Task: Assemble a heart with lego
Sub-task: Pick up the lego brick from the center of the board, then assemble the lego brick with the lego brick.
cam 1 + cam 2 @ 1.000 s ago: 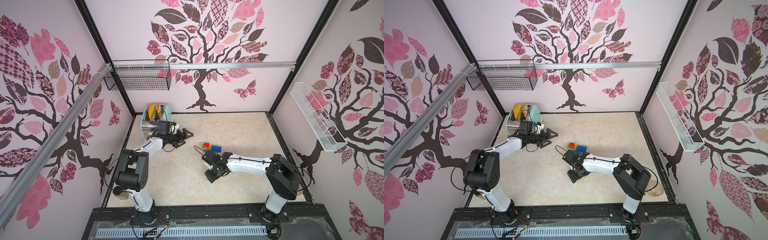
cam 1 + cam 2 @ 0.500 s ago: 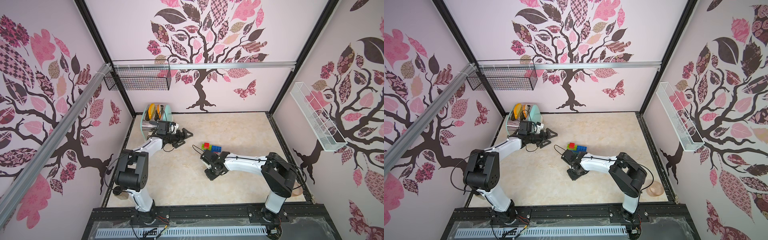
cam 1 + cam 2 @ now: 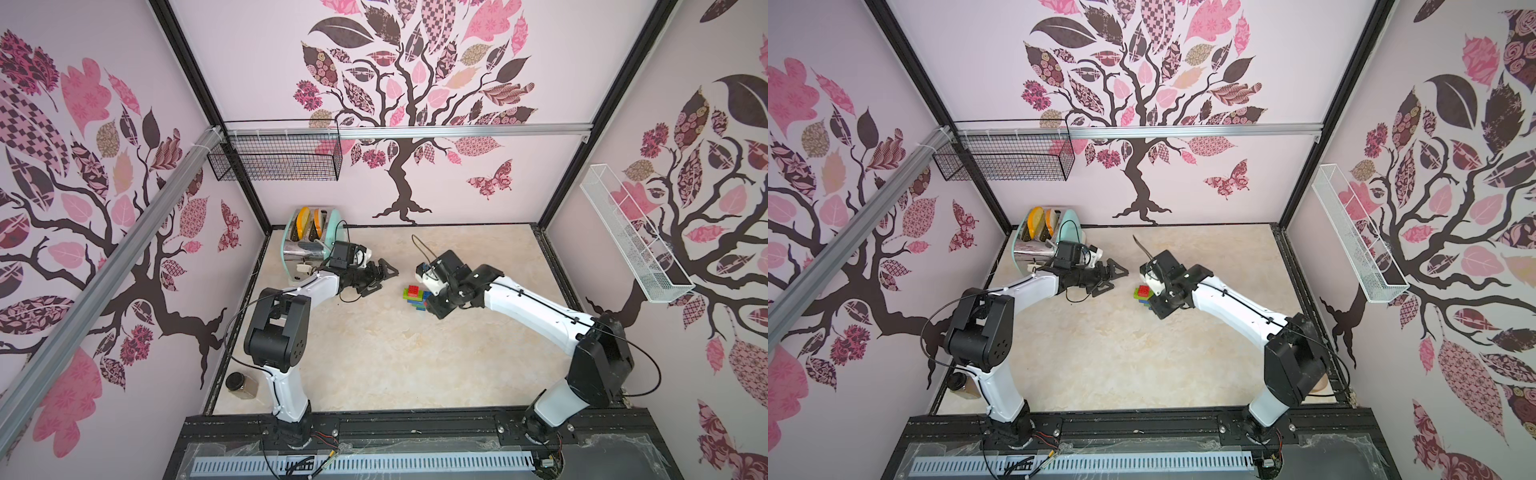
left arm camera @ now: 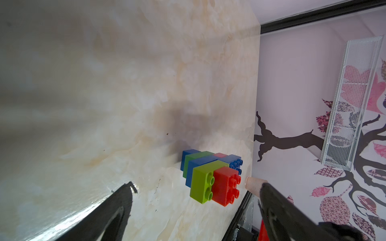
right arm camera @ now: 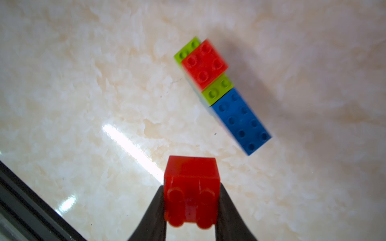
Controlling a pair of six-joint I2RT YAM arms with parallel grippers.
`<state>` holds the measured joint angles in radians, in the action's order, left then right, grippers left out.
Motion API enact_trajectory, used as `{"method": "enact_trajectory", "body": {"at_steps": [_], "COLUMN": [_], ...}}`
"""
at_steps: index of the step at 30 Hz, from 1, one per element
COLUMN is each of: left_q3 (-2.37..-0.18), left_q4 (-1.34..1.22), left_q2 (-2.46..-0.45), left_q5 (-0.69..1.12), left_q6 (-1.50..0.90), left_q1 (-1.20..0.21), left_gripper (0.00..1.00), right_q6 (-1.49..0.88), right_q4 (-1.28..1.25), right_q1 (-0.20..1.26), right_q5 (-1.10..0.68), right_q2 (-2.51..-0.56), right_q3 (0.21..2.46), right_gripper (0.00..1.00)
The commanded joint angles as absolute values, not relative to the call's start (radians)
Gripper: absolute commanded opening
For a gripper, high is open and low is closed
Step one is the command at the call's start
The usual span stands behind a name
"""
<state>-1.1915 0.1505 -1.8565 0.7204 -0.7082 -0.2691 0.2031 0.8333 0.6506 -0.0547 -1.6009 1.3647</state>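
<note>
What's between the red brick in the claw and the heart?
Nothing. Only bare table lies between the held red brick and the heart, as the right wrist view shows.

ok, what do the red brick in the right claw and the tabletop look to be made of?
Held red brick: looks like moulded plastic, semi-gloss; uniform saturated colour, round studs, crisp edges. Tabletop: polished marble or marble-print laminate, cannot tell which; cream veined pattern, with a bright glare streak that points to a glossy finish.
</note>
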Motion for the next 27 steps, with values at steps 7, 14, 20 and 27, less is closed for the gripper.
{"method": "enact_trajectory", "body": {"at_steps": [7, 14, 20, 27], "left_q3": [-1.193, -1.193, -1.200, -1.201], "left_q4": [0.166, 0.154, 0.156, 0.155], "left_q2": [-1.864, -1.868, -1.865, -1.870], "left_q5": [0.743, 0.758, 0.769, 0.775], "left_q6": [-0.680, -0.681, -0.684, -0.683], "left_q1": [-0.281, -0.281, -0.283, -0.303], "left_gripper": [0.97, 0.97, 0.97, 0.97], "right_q6": [0.664, 0.876, 1.005, 1.049], "right_q4": [0.999, 1.041, 1.044, 1.040], "right_q1": [0.569, 0.517, 0.496, 0.486], "right_q5": [-0.167, -0.125, -0.046, -0.045], "right_q2": [-1.748, -1.810, -1.913, -1.964], "right_q3": [1.570, 1.644, 1.705, 1.746], "right_gripper": [0.20, 0.22, 0.23, 0.24]}}
